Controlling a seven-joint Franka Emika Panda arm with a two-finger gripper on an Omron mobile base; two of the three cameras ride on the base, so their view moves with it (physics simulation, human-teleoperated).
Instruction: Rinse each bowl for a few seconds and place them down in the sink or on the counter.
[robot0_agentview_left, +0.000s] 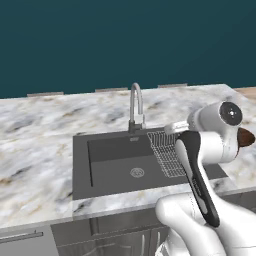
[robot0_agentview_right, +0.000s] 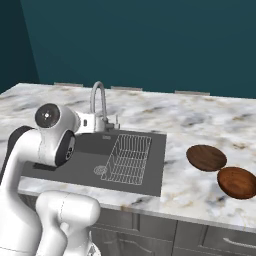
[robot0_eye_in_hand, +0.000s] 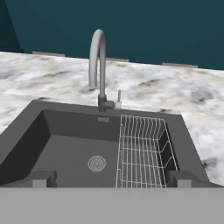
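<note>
Two reddish-brown bowls lie on the counter (robot0_agentview_right: 210, 117) to the right of the sink: one (robot0_agentview_right: 206, 157) nearer the basin, the other (robot0_agentview_right: 237, 182) closer to the front edge. A sliver of a bowl (robot0_agentview_left: 245, 136) peeks out behind my arm. The dark grey sink (robot0_eye_in_hand: 65, 144) holds a wire rack (robot0_eye_in_hand: 142, 153) on its right side and a round drain (robot0_eye_in_hand: 96, 163). My gripper (robot0_eye_in_hand: 111, 179) hovers over the sink's front edge, facing the curved faucet (robot0_eye_in_hand: 98, 65). It is open, its fingertips (robot0_eye_in_hand: 43, 178) wide apart with nothing between them.
The faucet's small lever (robot0_eye_in_hand: 118, 97) sits just right of its base. No water runs. Marble counter (robot0_agentview_left: 35, 150) spreads left of the sink, and a teal wall stands behind. Grey cabinet fronts (robot0_agentview_right: 200, 240) lie below.
</note>
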